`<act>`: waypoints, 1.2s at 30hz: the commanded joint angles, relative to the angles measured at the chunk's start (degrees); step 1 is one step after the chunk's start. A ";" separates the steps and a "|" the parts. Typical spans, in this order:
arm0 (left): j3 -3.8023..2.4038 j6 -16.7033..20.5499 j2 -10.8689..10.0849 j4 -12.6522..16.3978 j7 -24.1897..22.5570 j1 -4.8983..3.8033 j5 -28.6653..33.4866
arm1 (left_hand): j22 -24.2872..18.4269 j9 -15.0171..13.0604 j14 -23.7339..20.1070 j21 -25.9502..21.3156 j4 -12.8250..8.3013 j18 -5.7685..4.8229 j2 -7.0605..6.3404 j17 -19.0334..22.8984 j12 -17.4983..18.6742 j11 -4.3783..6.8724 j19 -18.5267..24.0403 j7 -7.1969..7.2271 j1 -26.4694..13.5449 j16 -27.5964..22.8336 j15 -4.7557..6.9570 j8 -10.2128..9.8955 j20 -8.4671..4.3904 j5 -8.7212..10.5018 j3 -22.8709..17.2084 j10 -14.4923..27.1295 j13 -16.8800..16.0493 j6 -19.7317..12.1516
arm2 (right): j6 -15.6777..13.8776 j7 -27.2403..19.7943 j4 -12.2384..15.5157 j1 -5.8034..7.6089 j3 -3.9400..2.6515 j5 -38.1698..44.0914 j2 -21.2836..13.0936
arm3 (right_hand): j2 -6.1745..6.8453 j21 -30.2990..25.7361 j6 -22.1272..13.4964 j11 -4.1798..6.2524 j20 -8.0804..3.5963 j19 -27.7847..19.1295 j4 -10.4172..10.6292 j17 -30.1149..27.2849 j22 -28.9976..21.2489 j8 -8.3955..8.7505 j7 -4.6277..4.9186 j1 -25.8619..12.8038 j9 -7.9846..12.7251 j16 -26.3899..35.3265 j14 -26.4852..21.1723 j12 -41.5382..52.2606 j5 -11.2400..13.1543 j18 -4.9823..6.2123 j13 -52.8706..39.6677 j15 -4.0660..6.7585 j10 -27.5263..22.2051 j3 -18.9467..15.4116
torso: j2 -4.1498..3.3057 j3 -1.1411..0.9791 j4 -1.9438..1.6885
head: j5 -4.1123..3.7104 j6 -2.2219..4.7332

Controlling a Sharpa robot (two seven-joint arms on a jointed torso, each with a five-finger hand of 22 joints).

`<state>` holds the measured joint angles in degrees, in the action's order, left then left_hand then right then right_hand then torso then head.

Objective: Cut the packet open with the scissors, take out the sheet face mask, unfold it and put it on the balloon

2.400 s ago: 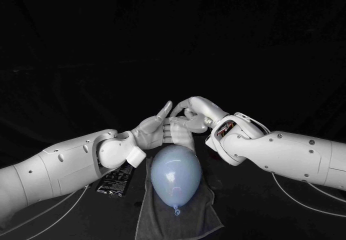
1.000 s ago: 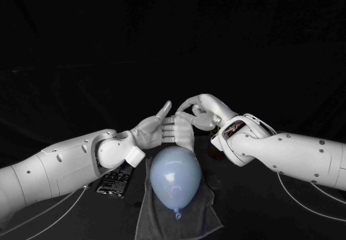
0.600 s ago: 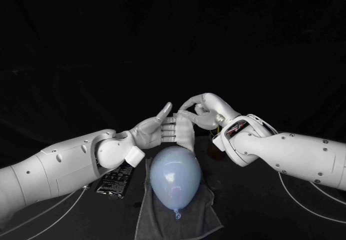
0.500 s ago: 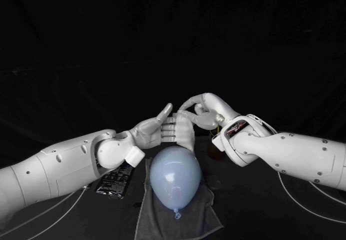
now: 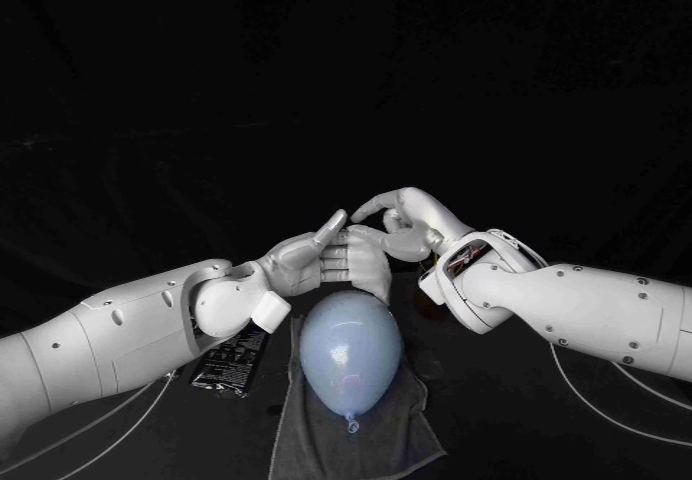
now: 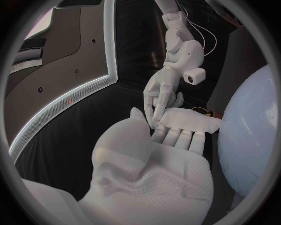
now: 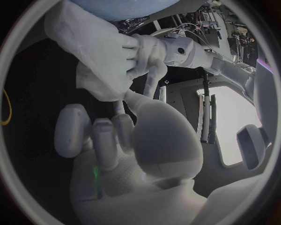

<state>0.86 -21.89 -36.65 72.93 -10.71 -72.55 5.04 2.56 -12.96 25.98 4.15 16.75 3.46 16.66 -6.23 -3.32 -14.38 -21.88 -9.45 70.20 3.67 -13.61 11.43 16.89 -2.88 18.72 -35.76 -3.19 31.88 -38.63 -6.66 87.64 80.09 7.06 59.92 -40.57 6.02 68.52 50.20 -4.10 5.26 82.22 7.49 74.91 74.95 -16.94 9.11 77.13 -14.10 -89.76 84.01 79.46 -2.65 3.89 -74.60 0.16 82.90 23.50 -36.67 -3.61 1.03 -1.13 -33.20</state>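
Fingers [image 6: 181, 137] of my left hand [image 5: 306, 262] hold the folded sheet face mask [image 6: 188, 120]; my right thumb touches its edge, apparently to unfold it, with the balloon [image 5: 349, 350] just below both for placement.

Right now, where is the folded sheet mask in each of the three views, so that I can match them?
Head view: the sheet mask hangs between left hand and right hand, beyond the balloon.
Left wrist view: the sheet mask lies across the left hand's fingertips, beside the balloon.
Right wrist view: the sheet mask is bunched in the left hand, near the balloon.
Shared landmark: the balloon.
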 commanded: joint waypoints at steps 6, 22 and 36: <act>-0.08 2.06 0.14 0.02 -3.10 -0.09 1.56 | 0.47 -0.39 3.77 1.27 0.06 0.08 0.13 -0.82 -0.70 -0.22 -4.39 -5.24 0.63 0.92 0.12 0.56 -0.04 0.14 0.83 -6.26 -0.33 1.48 | 2.80 0.43 0.08 0.00 -0.02 0.48 0.04 | 2.95 -1.96 -3.40 -1.37 1.24 -1.11 0.26 15.09 9.03 3.26 1.35 -0.35 1.27 -0.24 5.99 -2.03 -0.10 0.37 -4.83 -1.46 -2.12 -3.11 | 0.01 -0.02 0.02 | -0.03 0.02; -0.08 2.47 0.08 -0.04 -3.38 -0.10 1.43 | 0.99 -2.35 14.79 3.19 0.01 0.51 0.10 -3.13 -0.89 1.27 -11.89 -5.28 1.37 3.75 1.69 3.27 -0.18 0.12 0.67 -14.45 -0.62 8.59 | -2.31 2.27 -0.79 0.13 -0.03 -5.70 0.21 | -1.83 -1.11 -0.52 -1.32 1.87 -0.71 2.87 15.09 9.26 3.35 1.24 0.23 1.30 -0.24 5.99 -1.08 -0.36 0.44 -5.27 -1.55 -1.66 -2.88 | 0.00 -0.06 0.03 | -0.04 0.26; -0.07 2.43 0.10 0.48 -2.92 -0.11 -1.13 | 1.28 -2.65 19.38 4.12 -0.01 0.90 0.03 -3.98 -0.76 1.85 -15.69 -5.42 2.29 5.19 2.47 3.96 -0.24 0.12 1.18 -16.57 -0.56 10.78 | -2.39 3.83 -1.36 0.72 -0.05 -11.32 1.51 | -1.39 -0.59 2.56 -0.48 1.41 -0.37 3.06 15.09 9.37 2.31 0.24 0.41 1.15 -0.24 5.99 -0.32 -1.83 0.41 -5.70 -0.85 -1.06 -2.70 | -0.06 0.03 0.00 | -0.15 0.03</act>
<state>0.69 -17.45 -36.71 72.72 -13.47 -72.74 5.90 3.76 -14.35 44.97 7.97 16.76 3.46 16.87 -10.13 -4.05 -12.50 -37.11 -9.99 71.92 8.60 -11.16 14.61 16.63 -2.88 19.68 -52.05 -3.73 41.19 -39.16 -5.24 87.06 80.53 7.21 51.69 -38.89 4.51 67.83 52.45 -4.80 6.67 81.47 10.51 74.91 74.95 -14.41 9.37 77.37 -12.90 -89.74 83.92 78.94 -4.26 3.88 -74.94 -1.15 81.67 20.74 -36.71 -3.61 1.03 -1.27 -33.07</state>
